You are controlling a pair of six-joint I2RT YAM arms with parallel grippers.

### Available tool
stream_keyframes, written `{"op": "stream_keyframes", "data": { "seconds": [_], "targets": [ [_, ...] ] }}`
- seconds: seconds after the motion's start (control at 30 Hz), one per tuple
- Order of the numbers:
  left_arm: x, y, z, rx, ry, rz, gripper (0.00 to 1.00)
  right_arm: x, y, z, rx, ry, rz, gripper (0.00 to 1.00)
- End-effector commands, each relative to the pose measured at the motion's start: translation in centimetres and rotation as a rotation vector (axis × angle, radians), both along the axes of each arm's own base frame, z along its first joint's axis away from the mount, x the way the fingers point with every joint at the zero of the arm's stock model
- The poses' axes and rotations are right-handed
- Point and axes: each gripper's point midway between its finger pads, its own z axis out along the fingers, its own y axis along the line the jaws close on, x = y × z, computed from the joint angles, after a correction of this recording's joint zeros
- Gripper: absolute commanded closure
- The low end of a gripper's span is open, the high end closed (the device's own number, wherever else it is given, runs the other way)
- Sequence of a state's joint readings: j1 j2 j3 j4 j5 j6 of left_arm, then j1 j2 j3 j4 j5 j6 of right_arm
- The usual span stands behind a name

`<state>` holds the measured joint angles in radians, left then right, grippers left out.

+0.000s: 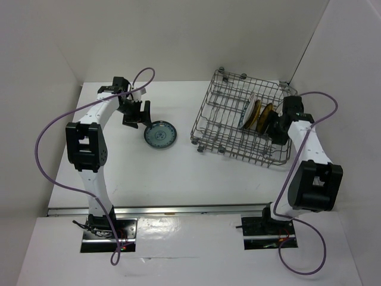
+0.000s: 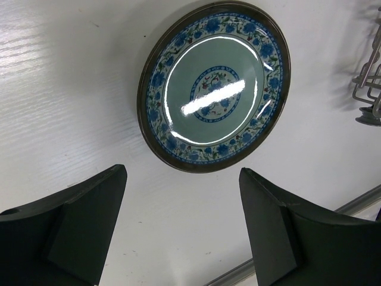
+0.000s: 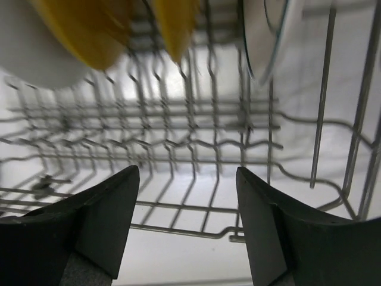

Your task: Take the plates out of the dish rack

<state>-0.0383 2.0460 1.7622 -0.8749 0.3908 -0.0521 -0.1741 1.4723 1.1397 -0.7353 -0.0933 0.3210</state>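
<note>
Black fingers (image 3: 107, 226) of the right gripper (image 3: 187, 229) stand apart, empty, inside the dish rack (image 3: 196, 149); yellow plates (image 3: 89, 30) at eleven o'clock. Left gripper (image 2: 181, 229) gapes, teal plate (image 2: 214, 86) at twelve o'clock.

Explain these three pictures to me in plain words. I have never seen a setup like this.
Two robot arms are bolted to a white table. The overhead picture shows both arms. The other two come from cameras on their wrists.

A teal patterned plate lies flat on the table. The left gripper hovers by it, open and empty.

The grey wire dish rack holds more plates, standing on edge. The right gripper is inside the rack, jaws apart, gripping nothing.
</note>
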Motion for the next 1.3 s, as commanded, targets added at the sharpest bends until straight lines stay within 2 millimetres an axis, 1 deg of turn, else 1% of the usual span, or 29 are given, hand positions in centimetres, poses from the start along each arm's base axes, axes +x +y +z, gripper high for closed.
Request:
{"op": "stream_keyframes", "data": {
  "seconds": [0.0, 0.03, 0.07, 0.1, 0.13, 0.17, 0.2, 0.23, 0.27, 0.3, 0.37, 0.4, 0.47, 0.5, 0.57, 0.7, 0.73, 0.8, 0.83, 0.9, 0.93, 0.97, 1.0, 1.03, 1.07, 1.13, 1.2, 1.23, 1.27],
  "targets": [
    [0.2, -0.5, 3.0, -0.017, -0.079, -0.029, 0.10, 3.3, 0.2, 8.9, -0.065, -0.250, 0.030, 0.26],
    [0.2, -0.5, 3.0, -0.017, -0.079, -0.029, 0.10, 4.1, 0.6, 10.1, -0.090, -0.290, 0.038, 0.25],
    [0.2, -0.5, 3.0, -0.017, -0.079, -0.029, 0.10, 4.8, 2.5, 11.3, -0.100, -0.329, 0.086, 0.23],
    [0.2, -0.5, 3.4, -0.017, -0.088, -0.030, 0.10, 5.9, 3.3, 12.8, -0.116, -0.368, 0.102, 0.19],
    [0.2, -0.5, 3.4, -0.017, -0.088, -0.030, 0.10, 6.5, 3.7, 13.0, -0.140, -0.370, 0.106, 0.16],
    [0.2, -0.5, 3.4, -0.017, -0.088, -0.030, 0.10, 7.8, 4.8, 12.1, -0.141, -0.354, 0.131, 0.15],
    [0.4, -0.5, 3.7, -0.014, -0.103, -0.037, 0.10, 9.3, 4.9, 13.3, -0.142, -0.387, 0.129, 0.15],
    [0.4, -0.5, 3.7, -0.014, -0.103, -0.037, 0.10, 10.2, 5.4, 13.3, -0.134, -0.386, 0.131, 0.13],
    [0.2, -0.3, 3.6, -0.006, -0.094, -0.034, 0.10, 11.1, 5.4, 13.1, -0.134, -0.382, 0.131, 0.11],
    [0.2, -0.3, 3.6, -0.006, -0.094, -0.034, 0.10, 13.0, 5.2, 12.6, -0.146, -0.382, 0.121, 0.09],
    [0.2, -0.3, 4.1, -0.006, -0.106, -0.034, 0.10, 14.8, 4.8, 12.1, -0.167, -0.385, 0.103, 0.09],
    [0.0, -0.3, 3.8, -0.006, -0.097, -0.034, 0.10, 16.3, 4.7, 11.4, -0.178, -0.374, 0.095, 0.09],
    [0.2, -0.2, 4.2, 0.002, -0.115, -0.030, 0.10, 17.5, 4.0, 10.5, -0.208, -0.345, 0.072, 0.09],
    [0.0, -0.1, 3.9, 0.003, -0.105, -0.030, 0.10, 18.2, 3.8, 8.5, -0.219, -0.300, 0.068, 0.09],
    [0.0, -0.1, 4.2, 0.002, -0.114, -0.030, 0.10, 19.2, 3.8, 8.3, -0.226, -0.296, 0.079, 0.11],
    [0.0, -0.1, 4.2, 0.002, -0.114, -0.030, 0.10, 20.3, 5.2, 6.2, -0.225, -0.289, 0.125, 0.21],
    [0.0, -0.1, 4.2, 0.002, -0.114, -0.030, 0.10, 20.3, 5.0, 6.2, -0.232, -0.288, 0.119, 0.30],
    [-0.1, -0.1, 4.6, 0.002, -0.123, -0.030, 0.10, 20.4, 4.8, 5.7, -0.243, -0.278, 0.112, 0.41],
    [-0.3, -0.1, 4.3, 0.002, -0.114, -0.030, 0.10, 20.2, 4.8, 5.3, -0.244, -0.267, 0.113, 0.54],
    [-0.3, -0.1, 4.3, 0.002, -0.114, -0.030, 0.10, 20.0, 4.3, 5.2, -0.271, -0.257, 0.107, 0.68],
    [-0.3, -0.5, 4.3, 0.002, -0.114, -0.039, 0.10, 20.1, 4.0, 6.0, -0.282, -0.266, 0.097, 0.75],
    [-0.3, -0.5, 4.3, 0.002, -0.114, -0.040, 0.10, 20.1, 4.2, 6.3, -0.293, -0.265, 0.097, 0.89],
    [-0.3, -0.5, 4.3, 0.002, -0.114, -0.040, 0.10, 19.9, 3.6, 6.6, -0.321, -0.259, 0.076, 0.94],
    [-0.3, -0.5, 4.3, 0.002, -0.114, -0.040, 0.10, 19.8, 3.7, 7.3, -0.341, -0.265, 0.080, 0.98],
    [-0.3, -0.5, 4.3, 0.002, -0.114, -0.040, 0.10, 19.8, 3.2, 8.0, -0.369, -0.267, 0.075, 1.00],
    [-0.4, -0.5, 4.8, 0.005, -0.128, -0.047, 0.10, 19.3, 2.5, 11.0, -0.418, -0.305, 0.032, 1.00],
    [-0.4, -0.7, 4.8, -0.007, -0.128, -0.052, 0.10, 19.0, 2.0, 13.1, -0.444, -0.336, 0.013, 1.00],
    [-0.5, -0.9, 5.4, -0.017, -0.140, -0.056, 0.10, 18.9, 2.2, 14.2, -0.462, -0.357, 0.015, 1.00],
    [-0.6, -0.8, 5.8, -0.017, -0.149, -0.056, 0.10, 18.6, 1.9, 16.4, -0.478, -0.400, 0.009, 1.00]
  ]
}}
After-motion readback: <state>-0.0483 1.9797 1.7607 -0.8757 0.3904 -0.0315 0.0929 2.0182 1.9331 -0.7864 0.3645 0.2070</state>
